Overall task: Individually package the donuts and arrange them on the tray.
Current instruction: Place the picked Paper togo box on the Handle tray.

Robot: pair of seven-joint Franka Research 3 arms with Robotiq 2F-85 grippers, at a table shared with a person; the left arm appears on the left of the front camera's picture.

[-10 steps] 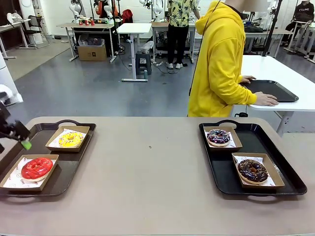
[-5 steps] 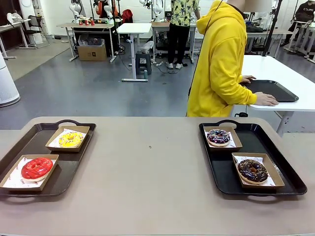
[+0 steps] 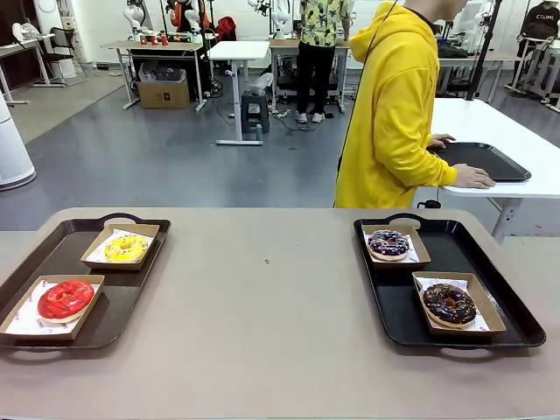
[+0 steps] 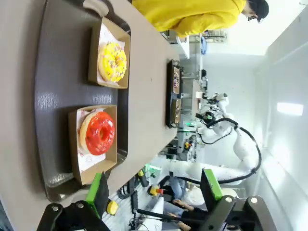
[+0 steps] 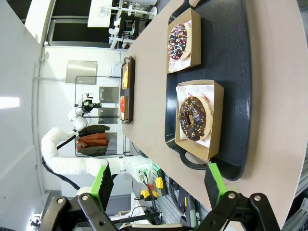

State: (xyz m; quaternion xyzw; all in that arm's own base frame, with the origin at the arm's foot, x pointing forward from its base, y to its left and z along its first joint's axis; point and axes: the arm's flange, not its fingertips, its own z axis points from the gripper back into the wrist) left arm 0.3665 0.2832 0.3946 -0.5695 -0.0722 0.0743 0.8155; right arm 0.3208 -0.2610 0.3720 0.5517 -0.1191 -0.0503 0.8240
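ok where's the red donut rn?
Front view: red donut sits in a cardboard box at the near end of the left tray, nearer the robot than the yellow donut.

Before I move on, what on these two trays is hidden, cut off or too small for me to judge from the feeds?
- Left tray: its near-left corner is cut off by the front view's edge.
- Print on the paper under the chocolate donut: too small to read, partly covered by the donut.
- Undersides of the red donut and yellow donut: hidden by the donuts themselves.
- Right tray: far end cut by the right wrist view's top edge.
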